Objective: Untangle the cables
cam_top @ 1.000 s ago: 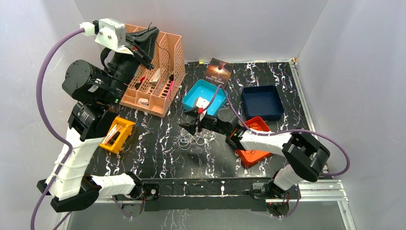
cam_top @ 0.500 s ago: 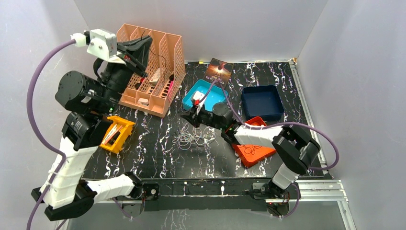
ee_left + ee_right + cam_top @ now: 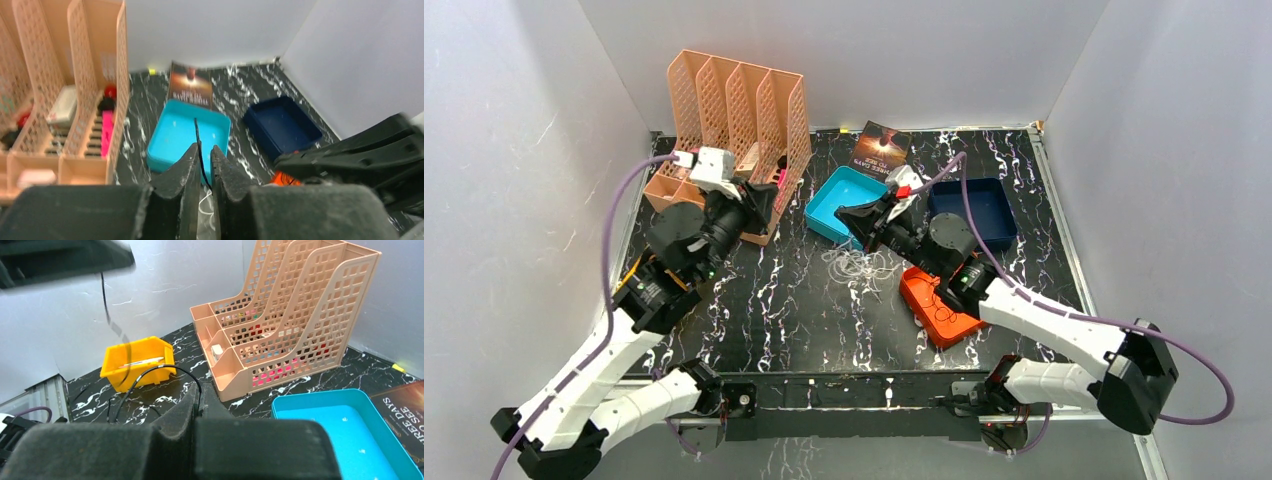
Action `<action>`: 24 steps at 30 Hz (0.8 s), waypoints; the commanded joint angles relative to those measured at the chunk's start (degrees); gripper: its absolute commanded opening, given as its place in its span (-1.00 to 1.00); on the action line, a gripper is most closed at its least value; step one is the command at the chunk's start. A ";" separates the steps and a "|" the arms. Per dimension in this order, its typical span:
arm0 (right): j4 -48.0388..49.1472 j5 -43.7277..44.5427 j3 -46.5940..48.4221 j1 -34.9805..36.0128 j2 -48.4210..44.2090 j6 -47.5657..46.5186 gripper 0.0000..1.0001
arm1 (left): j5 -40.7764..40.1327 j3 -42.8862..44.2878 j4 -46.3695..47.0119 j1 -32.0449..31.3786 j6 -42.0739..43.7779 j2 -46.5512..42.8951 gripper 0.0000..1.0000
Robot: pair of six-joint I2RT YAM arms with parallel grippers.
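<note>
A tangle of thin white cable [image 3: 856, 265] lies on the black marbled table in front of the teal tray [image 3: 824, 215]. A thin black cable [image 3: 196, 132] runs up through the narrow gap of my left gripper [image 3: 202, 148], whose jaws stand a little wider than the cable. That left gripper [image 3: 769, 200] is well above the table, in front of the peach file organizer. My right gripper [image 3: 200, 390] is shut on the black cable [image 3: 140, 376], which arcs away to the left. In the top view the right gripper [image 3: 844, 212] hangs over the teal tray's near edge.
The peach file organizer [image 3: 734, 150] stands at the back left, with a yellow bin [image 3: 137, 362] in front of it. A dark blue tray [image 3: 969, 210] sits at the back right, an orange tray [image 3: 934, 305] holding a dark cable lies nearer, and a book [image 3: 882, 145] lies behind the teal tray.
My left arm dropped from high above the organizer to lower in front of it, and its jaws parted slightly. My right gripper closed and drew back right; the white tangle shifted with it.
</note>
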 commanded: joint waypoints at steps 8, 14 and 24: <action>-17.48 11.43 9.65 -0.16 -4.30 3.02 -1.00 | -5.26 -10.47 -0.18 0.19 -8.69 -5.64 0.01; -19.92 15.07 14.66 -0.16 -4.25 6.08 -1.00 | -4.32 -15.58 -0.37 0.19 -11.72 -5.99 0.51; -26.41 32.69 21.32 -0.16 -4.38 12.73 -1.00 | -3.94 -22.82 -1.03 0.19 -17.02 -10.19 0.97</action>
